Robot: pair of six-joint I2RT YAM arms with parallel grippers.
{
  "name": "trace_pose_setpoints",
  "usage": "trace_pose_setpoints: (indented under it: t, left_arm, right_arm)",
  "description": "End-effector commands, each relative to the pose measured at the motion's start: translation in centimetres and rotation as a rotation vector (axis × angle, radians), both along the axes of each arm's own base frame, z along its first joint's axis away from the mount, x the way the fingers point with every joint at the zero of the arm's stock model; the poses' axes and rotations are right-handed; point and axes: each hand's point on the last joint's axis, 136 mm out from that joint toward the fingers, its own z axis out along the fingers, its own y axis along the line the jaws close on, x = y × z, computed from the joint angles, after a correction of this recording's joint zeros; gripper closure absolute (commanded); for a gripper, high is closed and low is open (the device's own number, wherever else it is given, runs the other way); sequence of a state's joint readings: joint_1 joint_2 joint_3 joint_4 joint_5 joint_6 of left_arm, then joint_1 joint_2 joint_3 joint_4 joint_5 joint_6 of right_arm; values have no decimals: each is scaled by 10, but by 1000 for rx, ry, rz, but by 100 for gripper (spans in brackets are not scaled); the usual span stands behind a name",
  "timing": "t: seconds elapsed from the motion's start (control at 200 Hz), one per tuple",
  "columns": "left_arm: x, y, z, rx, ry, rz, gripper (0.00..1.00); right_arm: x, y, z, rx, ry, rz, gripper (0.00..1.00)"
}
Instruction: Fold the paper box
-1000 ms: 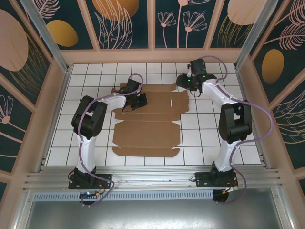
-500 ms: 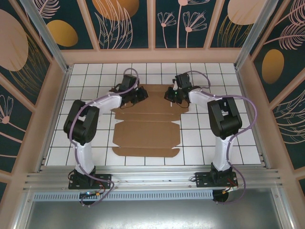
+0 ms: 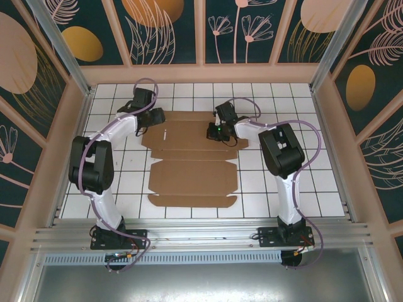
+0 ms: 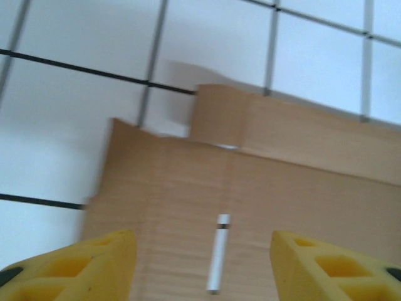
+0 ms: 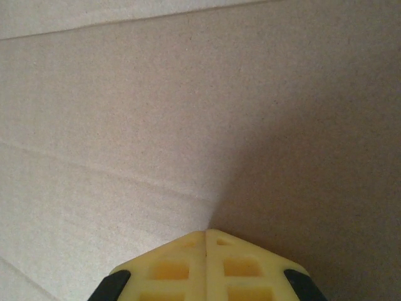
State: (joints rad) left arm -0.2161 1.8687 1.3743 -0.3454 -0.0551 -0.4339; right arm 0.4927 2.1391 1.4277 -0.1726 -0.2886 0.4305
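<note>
Where white tiles point(image 3: 321, 189) meet floral walls point(image 3: 170, 31), the paper box point(image 3: 195, 176) seems flat.

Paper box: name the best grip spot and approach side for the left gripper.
Grip the small tab at the paper box's far-left corner, coming from the left. The sheet lies flat, but that tab's shadow suggests it is lifted; the left gripper hangs there, jaws open.
</note>
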Motion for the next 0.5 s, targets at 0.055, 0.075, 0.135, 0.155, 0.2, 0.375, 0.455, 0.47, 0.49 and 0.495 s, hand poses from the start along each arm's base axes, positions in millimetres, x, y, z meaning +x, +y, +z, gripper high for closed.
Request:
trace_pose_setpoints:
  t: [0.055, 0.075, 0.135, 0.155, 0.2, 0.375, 0.455, 0.47, 0.49, 0.495]
  left_arm:
    - [-13, 38, -15, 168, 76, 22, 38]
    - [-13, 38, -17, 166, 80, 18, 38]
    - [-12, 34, -23, 128, 88, -7, 39]
    - [-12, 33, -25, 113, 90, -12, 39]
    - [-11, 33, -32, 95, 109, -18, 40]
    - [-7, 32, -56, -12, 155, -58, 41]
    - [-5, 28, -63, -57, 159, -79, 42]
    - [-5, 27, -65, -61, 162, -81, 43]
    - [-4, 26, -66, -69, 164, -89, 43]
    - [-4, 26, -67, -70, 165, -90, 44]
  right_arm:
    - [-7, -11, -27, -82, 41, 12, 100]
    - [-7, -11, -28, -79, 42, 13, 100]
    - [-8, -10, -29, -74, 45, 17, 100]
    - [-8, -10, -31, -74, 46, 18, 100]
    - [-9, -9, -31, -70, 49, 20, 100]
    - [-8, -7, -32, -61, 48, 27, 100]
    - [-8, -7, -33, -60, 50, 30, 100]
    - [-9, -7, -34, -60, 52, 31, 100]
    - [-8, -7, -34, -59, 52, 31, 100]
    - [-9, -7, -34, -59, 52, 31, 100]
